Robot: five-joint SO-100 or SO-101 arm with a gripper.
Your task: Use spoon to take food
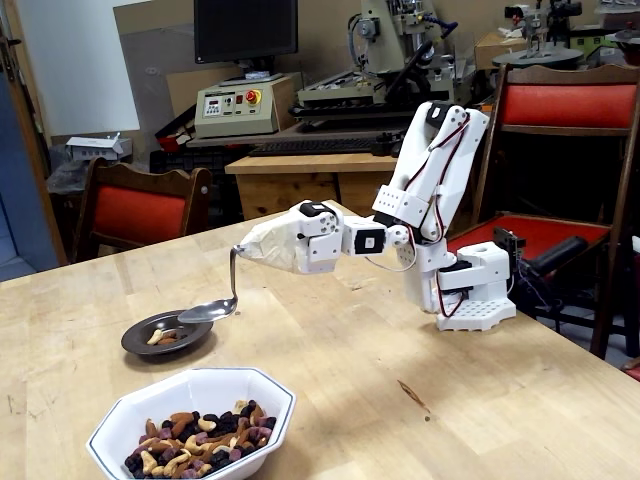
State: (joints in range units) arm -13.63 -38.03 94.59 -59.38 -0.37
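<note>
Hanging from the taped end of the arm, the spoon (pixel 213 304) points its thin handle almost straight down, and its oval bowl sits low over the right rim of the small dark dish (pixel 168 333); we cannot tell whether it touches that rim. We see nothing clearly in the spoon's bowl. We take the dish as our landmark. Inside it lie 2 or 3 tan pieces.

Nearer the camera than the dish, and slightly to its right, stands the white octagonal bowl (pixel 190 418), which holds the food (pixel 198 444): tan curved nuts mixed with dark purple, black and brown bits, heaped in its front half.

Up and to the right of the dish, the gripper's front part is wrapped in beige tape together with the top of the spoon handle. The fingers are closed within that wrap, and we note that the spoon hangs fixed from the wrapped end.

Further right of the dish, the white arm (pixel 430 170) folds back and down to its base (pixel 470 290) on the wooden table (pixel 380 390). Behind the dish, past the table edge, stands a chair with a red cushion (pixel 135 212).
</note>
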